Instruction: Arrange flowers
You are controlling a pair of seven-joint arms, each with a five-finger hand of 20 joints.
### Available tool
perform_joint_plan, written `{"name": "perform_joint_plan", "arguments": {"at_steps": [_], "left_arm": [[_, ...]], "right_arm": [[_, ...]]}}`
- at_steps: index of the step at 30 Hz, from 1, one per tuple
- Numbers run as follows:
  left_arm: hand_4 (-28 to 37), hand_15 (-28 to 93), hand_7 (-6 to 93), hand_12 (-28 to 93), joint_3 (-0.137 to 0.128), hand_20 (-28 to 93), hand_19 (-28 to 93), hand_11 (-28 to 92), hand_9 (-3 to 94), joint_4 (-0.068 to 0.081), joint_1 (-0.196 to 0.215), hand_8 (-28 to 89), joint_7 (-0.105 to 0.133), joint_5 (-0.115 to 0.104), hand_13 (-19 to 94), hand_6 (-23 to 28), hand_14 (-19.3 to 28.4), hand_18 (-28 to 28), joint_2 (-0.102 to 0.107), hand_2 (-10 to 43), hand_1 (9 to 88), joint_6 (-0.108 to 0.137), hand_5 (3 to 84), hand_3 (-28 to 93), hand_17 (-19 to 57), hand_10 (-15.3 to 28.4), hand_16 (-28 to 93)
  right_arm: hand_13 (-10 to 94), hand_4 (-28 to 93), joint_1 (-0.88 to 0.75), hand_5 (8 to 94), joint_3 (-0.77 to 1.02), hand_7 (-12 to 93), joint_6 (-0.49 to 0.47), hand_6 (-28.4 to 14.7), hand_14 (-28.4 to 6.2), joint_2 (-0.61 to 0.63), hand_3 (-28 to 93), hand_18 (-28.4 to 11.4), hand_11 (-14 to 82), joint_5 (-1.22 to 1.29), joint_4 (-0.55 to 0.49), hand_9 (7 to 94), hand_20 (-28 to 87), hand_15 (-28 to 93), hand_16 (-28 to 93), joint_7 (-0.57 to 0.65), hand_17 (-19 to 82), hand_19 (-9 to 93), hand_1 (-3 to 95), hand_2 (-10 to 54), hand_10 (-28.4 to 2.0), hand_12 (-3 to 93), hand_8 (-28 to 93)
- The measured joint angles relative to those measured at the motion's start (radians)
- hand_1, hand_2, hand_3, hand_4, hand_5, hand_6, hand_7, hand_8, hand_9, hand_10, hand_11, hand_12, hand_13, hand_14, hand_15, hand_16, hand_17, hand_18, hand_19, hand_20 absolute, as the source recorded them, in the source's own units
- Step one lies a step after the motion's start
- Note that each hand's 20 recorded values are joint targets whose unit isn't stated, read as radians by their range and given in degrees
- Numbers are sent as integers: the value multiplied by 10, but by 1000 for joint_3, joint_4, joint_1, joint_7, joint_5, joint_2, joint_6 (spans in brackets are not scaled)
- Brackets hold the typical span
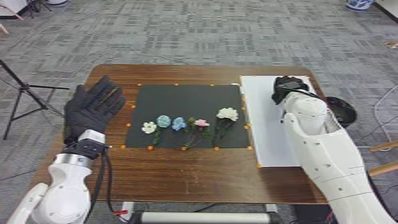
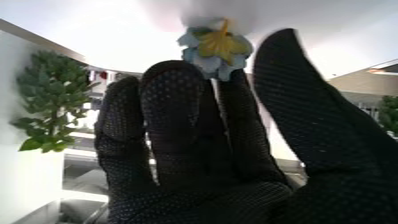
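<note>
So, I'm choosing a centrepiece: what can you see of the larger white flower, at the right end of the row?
The larger white flower has a full, ruffled, creamy bloom over a slim dark green stem with some leaves. It lies on the black mat, bloom away from the robot, stem running towards the mat's near edge, just right of the pink flower. Nothing grips it. Whether it's real or artificial, I can't tell.
</note>
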Motion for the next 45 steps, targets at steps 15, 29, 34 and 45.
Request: {"name": "perform_joint_plan", "arguments": {"at_steps": [15,29,34,45], "left_arm": [[-283,239,95,77,-9,88,371,179,324,6,-8,-88,-25,2,251,75,147,151,-4,188,263,-26,413,644,-76,131,-41],[-283,238,95,78,-39,88,369,177,324,-1,4,-88,-26,5,252,75,145,151,-6,188,263,-33,413,644,-75,131,-41],[-283,237,95,78,-73,89,370,179,326,-11,35,-88,-22,6,253,75,145,152,-13,188,263,-33,414,645,-75,131,-41],[-283,237,95,78,-76,88,368,178,326,-11,41,-88,-19,4,253,76,145,151,-18,188,264,-32,414,645,-74,131,-40]], "right_arm": [[739,-282,-41,678,-2,405,69,5,-58,10,698,-205,201,-13,-8,802,416,722,352,55,413,843,635,-95,-74,493,22],[736,-265,-279,690,16,393,146,-3,-62,87,712,-208,208,233,-394,800,410,719,367,136,415,846,630,-95,-82,500,19],[737,-265,-322,694,-7,386,163,-4,-64,62,706,-209,205,230,-468,803,407,717,369,111,415,847,631,-95,-80,496,21],[738,-264,-380,701,-80,383,178,-4,-66,-7,701,-211,202,119,-507,809,404,717,362,24,415,848,627,-95,-78,496,30]]}}
